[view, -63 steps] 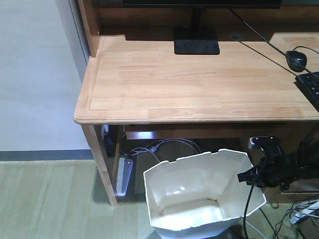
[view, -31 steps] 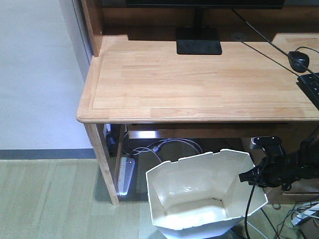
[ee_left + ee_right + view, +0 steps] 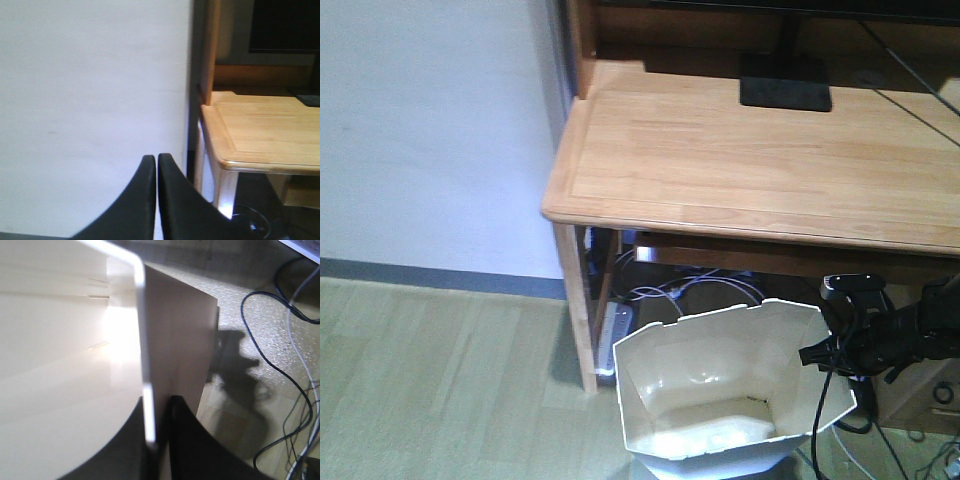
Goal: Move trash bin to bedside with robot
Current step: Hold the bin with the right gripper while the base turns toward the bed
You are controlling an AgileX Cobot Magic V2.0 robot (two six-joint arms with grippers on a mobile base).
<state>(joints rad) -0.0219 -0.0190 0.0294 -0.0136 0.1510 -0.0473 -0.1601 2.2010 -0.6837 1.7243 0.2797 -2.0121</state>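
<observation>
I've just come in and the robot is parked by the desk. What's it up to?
The right gripper is clamped on the right-hand rim of the white bin, which sits low in front of the desk, near its leg. The right wrist view shows the rim pinched between the fingers. The left gripper is shut on nothing, in the air facing the wall. No bed shows in any view, so the bin is not there yet.

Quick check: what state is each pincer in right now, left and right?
Left pincer: closed, holding nothing.
Right pincer: closed on the bin wall at its rim.
</observation>
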